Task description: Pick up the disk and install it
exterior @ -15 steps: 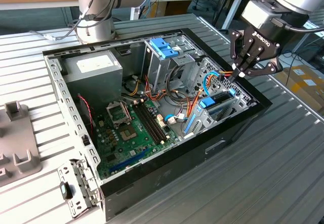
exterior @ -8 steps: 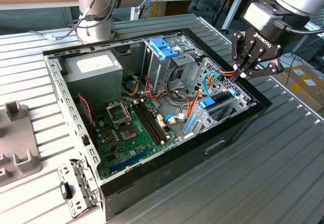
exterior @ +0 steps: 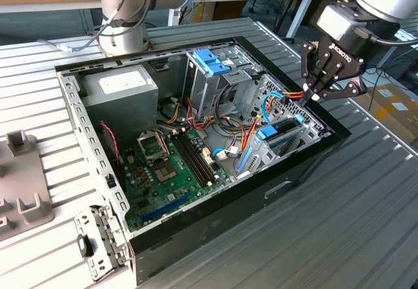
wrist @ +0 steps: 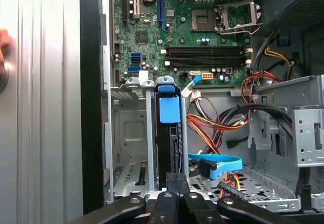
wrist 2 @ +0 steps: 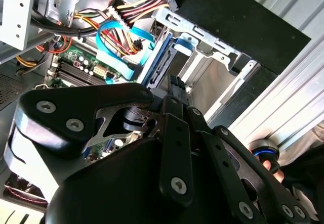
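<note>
The disk (exterior: 277,131) stands on edge in a metal bay at the side of the open computer case (exterior: 85,132) on the exterior view's right. Its blue carrier tab (wrist: 169,110) and dark body show in the first wrist view, and its blue rail (wrist 2: 161,64) in the second wrist view. My gripper (exterior: 312,96) hangs just above and beyond that bay, pointing almost straight down. Its fingers (wrist: 177,179) are shut together with nothing between them, close over the disk's end. Contact with the disk cannot be told.
A tall drive cage with a blue clip (exterior: 212,60) stands mid-case, with the power supply (exterior: 121,83) and motherboard (exterior: 170,165) beside it. Blue and coloured cables (exterior: 271,103) run near the bay. The arm's base (exterior: 124,15) is behind the case. A hand (wrist 2: 268,163) rests outside it.
</note>
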### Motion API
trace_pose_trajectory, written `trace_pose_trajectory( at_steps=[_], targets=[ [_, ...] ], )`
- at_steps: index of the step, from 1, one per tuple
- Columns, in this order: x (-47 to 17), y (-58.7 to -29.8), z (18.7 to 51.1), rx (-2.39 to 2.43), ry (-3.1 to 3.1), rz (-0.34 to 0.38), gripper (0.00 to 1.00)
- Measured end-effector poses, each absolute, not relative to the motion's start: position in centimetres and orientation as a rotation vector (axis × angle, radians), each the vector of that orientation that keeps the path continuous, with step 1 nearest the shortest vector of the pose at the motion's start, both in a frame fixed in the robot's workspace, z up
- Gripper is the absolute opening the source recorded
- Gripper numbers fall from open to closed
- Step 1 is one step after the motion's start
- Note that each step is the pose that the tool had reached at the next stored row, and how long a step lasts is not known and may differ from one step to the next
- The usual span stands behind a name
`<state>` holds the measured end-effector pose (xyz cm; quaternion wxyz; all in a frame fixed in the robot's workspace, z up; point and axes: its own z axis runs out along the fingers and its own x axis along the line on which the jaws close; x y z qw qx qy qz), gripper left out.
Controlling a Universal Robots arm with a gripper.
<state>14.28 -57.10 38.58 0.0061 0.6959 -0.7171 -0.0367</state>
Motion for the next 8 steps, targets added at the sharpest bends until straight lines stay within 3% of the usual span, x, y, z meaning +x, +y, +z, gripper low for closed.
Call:
trace_pose_trajectory(
  at_steps=[8],
  targets=[
    [15.11,-57.10,38.32,2.177,-2.244,-0.116,0.11]
  ],
)
